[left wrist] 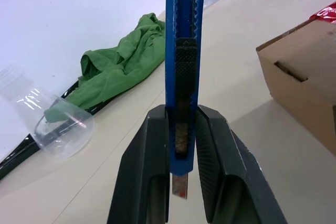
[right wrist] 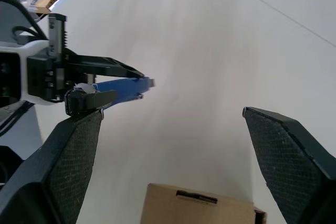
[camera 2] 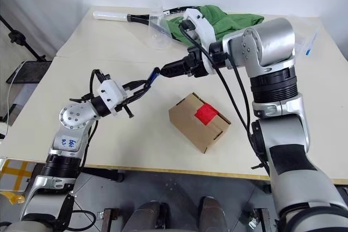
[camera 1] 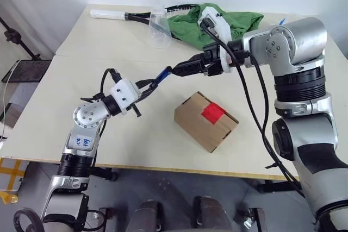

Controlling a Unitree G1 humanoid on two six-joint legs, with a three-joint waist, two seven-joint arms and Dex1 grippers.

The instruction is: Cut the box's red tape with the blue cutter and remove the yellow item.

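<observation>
The brown box [camera 1: 205, 122] lies on the table in front of me, with the red tape [camera 1: 213, 112] on its top face. My left gripper [camera 1: 147, 86] is shut on the blue cutter [camera 1: 162, 74] and holds it above the table, left of the box. In the left wrist view the cutter [left wrist: 181, 35] runs up between the two fingers [left wrist: 147, 171]. My right gripper [camera 1: 179, 69] is open just beyond the cutter's far end, its fingers [right wrist: 283, 156] spread wide above the box [right wrist: 199, 208]. The yellow item is below the table, on the left.
At the back of the table lie a green cloth [camera 1: 217, 23], a clear plastic cup [camera 1: 159, 28] and a racket with a white handle [camera 1: 114, 14]. A seam [camera 1: 109, 57] divides the two tabletops. The table's front edge [camera 1: 163, 168] is close to the box.
</observation>
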